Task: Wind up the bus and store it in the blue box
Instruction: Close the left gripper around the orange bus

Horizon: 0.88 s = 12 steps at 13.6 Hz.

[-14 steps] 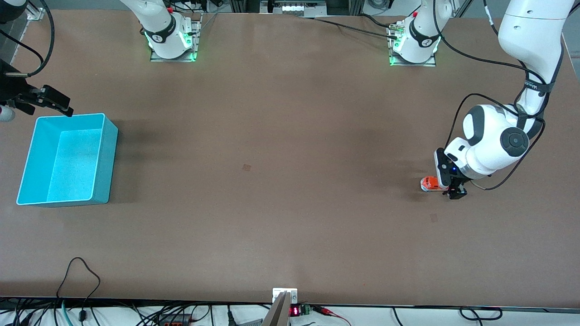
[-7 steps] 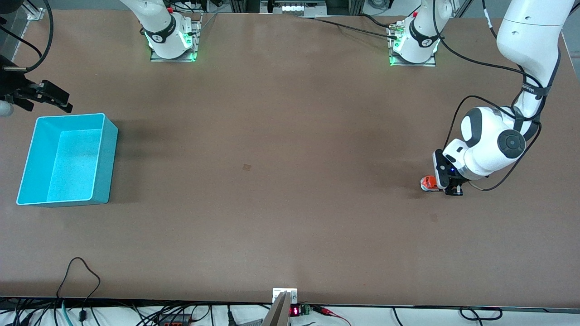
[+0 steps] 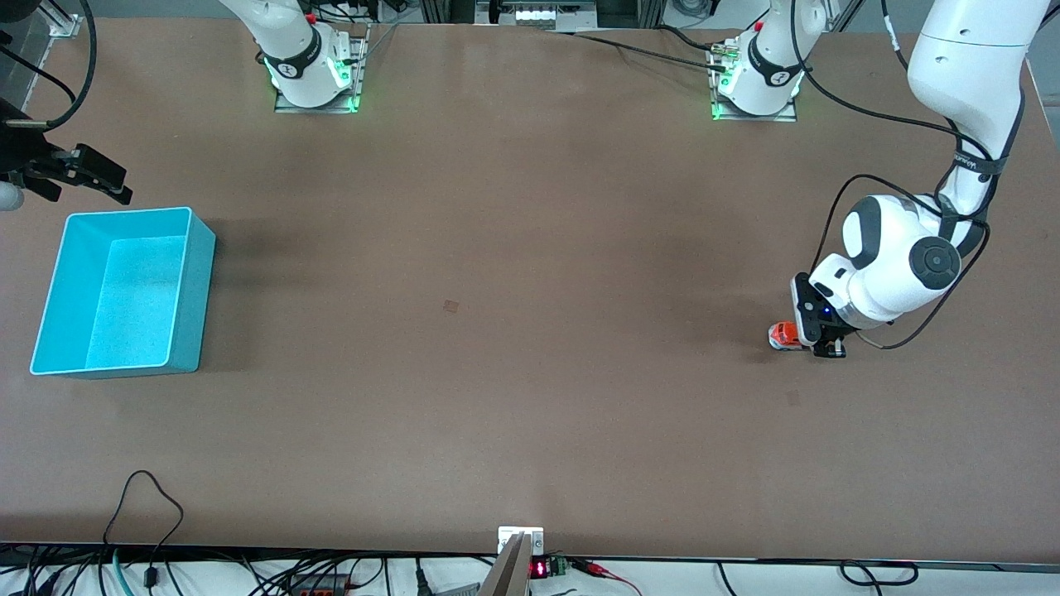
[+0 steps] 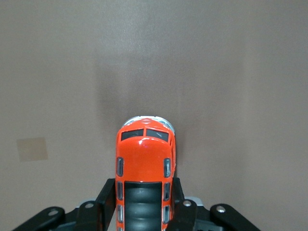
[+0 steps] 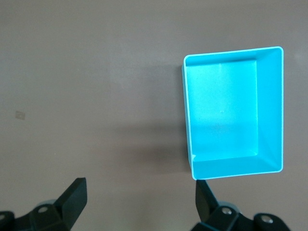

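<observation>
The left gripper [image 3: 816,339] was down at the table [image 3: 530,331], toward the left arm's end, its 2 fingers [image 4: 105,202] clenched on the flanks of the bus [image 4: 144,178], whose nose stuck out past the fingertips. The right gripper [image 3: 99,178], jaws spread wide and holding nothing, waited beside the blue box [image 3: 50,281].
</observation>
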Each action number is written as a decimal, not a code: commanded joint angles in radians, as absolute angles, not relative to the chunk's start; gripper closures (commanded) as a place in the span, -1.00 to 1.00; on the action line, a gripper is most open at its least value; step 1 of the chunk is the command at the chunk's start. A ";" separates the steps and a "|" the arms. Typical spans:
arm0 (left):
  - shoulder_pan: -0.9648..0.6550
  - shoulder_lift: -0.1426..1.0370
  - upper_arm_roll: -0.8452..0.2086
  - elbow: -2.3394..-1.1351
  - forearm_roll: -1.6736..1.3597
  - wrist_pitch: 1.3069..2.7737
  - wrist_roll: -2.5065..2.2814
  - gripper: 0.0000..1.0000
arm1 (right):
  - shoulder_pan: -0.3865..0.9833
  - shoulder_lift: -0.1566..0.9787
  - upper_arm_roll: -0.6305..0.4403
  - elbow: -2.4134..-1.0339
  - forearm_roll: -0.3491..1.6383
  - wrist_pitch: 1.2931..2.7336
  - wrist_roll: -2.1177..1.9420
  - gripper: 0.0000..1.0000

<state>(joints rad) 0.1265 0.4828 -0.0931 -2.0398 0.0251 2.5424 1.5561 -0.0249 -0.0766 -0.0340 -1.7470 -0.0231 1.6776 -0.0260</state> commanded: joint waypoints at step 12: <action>0.423 0.591 -0.098 -1.959 0.038 2.539 1.867 0.41 | -0.025 -0.086 -0.032 -1.746 -0.012 1.669 -0.032 -1.00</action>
<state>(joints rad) 0.3776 0.5182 -0.0906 -1.9835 0.0251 2.5384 1.8062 -0.0248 -0.0766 -0.0340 -1.7470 -0.0230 1.6775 -0.0260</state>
